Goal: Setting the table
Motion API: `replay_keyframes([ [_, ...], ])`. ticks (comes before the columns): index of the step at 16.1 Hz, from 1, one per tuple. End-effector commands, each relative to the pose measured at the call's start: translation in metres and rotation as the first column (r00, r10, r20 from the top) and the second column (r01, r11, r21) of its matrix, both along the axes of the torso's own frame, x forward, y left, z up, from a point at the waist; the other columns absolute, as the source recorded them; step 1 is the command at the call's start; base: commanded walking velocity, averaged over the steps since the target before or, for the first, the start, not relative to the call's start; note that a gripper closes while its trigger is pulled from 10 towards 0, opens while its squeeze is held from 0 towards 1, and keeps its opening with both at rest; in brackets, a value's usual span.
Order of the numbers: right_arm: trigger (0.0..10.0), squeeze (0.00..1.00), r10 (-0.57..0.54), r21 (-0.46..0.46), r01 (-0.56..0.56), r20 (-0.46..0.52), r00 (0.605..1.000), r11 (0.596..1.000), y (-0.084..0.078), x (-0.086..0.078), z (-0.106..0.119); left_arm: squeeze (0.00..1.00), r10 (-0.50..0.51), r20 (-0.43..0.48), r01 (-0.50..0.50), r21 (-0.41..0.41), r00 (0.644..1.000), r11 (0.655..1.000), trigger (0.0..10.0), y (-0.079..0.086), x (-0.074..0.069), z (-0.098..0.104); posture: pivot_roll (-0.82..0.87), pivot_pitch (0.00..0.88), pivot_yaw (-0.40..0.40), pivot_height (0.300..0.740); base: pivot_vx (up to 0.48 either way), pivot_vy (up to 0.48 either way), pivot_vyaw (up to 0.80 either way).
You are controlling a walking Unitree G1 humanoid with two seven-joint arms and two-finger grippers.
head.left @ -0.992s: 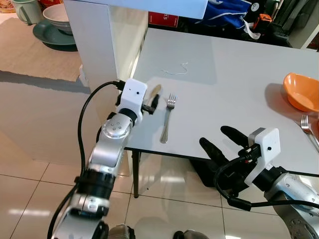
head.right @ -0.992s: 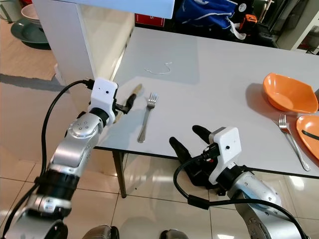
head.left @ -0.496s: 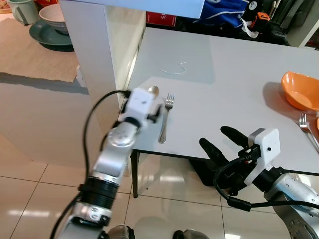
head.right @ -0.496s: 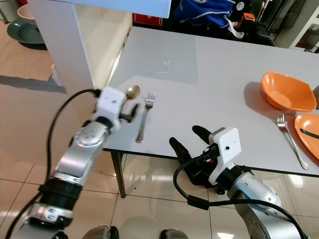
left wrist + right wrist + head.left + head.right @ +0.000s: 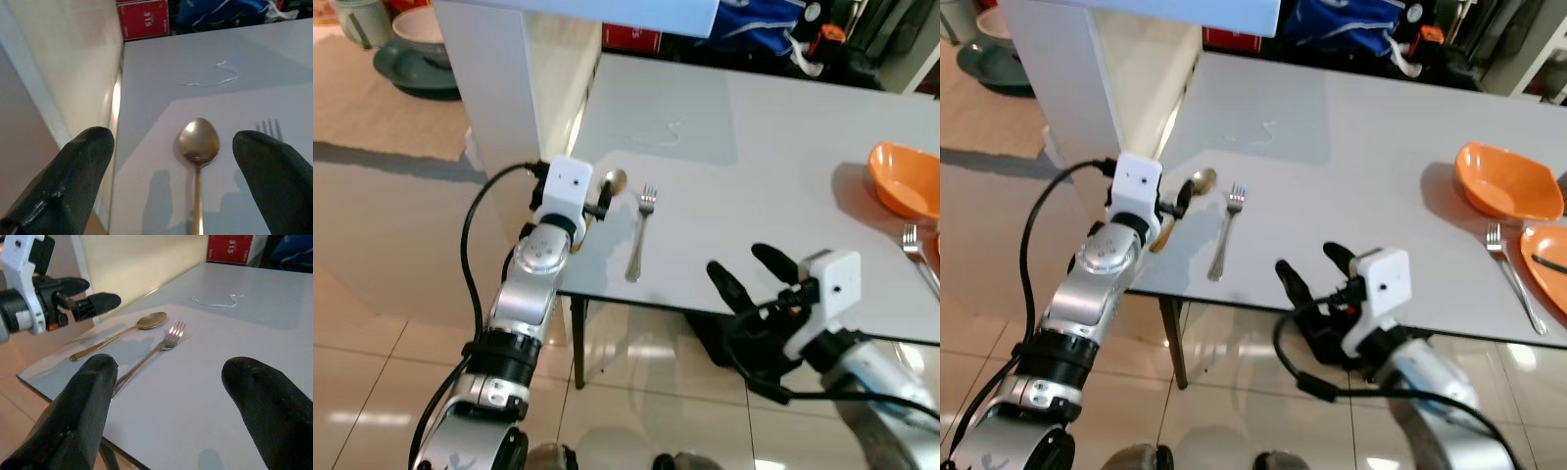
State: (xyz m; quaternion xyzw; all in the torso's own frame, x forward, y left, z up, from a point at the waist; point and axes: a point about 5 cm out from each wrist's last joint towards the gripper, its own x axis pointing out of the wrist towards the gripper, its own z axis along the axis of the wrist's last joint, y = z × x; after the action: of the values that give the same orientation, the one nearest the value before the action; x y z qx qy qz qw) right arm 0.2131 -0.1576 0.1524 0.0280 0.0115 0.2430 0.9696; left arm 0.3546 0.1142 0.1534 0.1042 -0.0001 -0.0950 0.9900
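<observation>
A gold spoon lies flat on the white table near its front left corner, bowl pointing away from me. A silver fork lies just to its right, parallel. My left gripper is open and hovers above the spoon's handle end, with the spoon between and below its fingers, untouched. My right gripper is open and empty, held above the table's front edge; its wrist view looks across the spoon and fork.
An orange bowl, a second fork and an orange plate's edge sit at the table's right. A white thread lies mid-table. A white cabinet stands against the table's left side, with dishes beyond.
The spoon, held edge-on in my left gripper a second ago, now lies flat beside the fork. The left gripper has opened and drawn back slightly to the left.
</observation>
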Motion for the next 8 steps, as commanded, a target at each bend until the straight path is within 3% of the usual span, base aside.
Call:
replay_keyframes([
  [1,10.0,0.00,-0.037,0.000,0.037,0.045,0.998,0.999,-0.002,0.002,0.008,0.00,-0.050,0.047,0.051,-0.026,0.998,0.998,10.0,-0.007,-0.003,0.013,-0.07,0.052,-0.083,0.740,0.000,0.000,0.00],
  [5,10.0,0.00,-0.234,0.011,0.234,0.084,0.969,0.972,-0.016,0.014,0.008,0.00,-0.015,0.138,0.027,-0.090,0.990,0.996,10.0,0.006,-0.035,0.031,-0.01,0.029,-0.083,0.740,0.000,0.000,0.00],
  [8,10.0,0.00,-0.379,0.057,0.375,0.089,0.921,0.925,-0.020,0.023,0.006,0.00,0.012,0.129,-0.002,-0.079,0.992,0.997,10.0,0.020,-0.072,0.024,0.03,0.022,-0.068,0.740,0.000,0.429,0.00],
])
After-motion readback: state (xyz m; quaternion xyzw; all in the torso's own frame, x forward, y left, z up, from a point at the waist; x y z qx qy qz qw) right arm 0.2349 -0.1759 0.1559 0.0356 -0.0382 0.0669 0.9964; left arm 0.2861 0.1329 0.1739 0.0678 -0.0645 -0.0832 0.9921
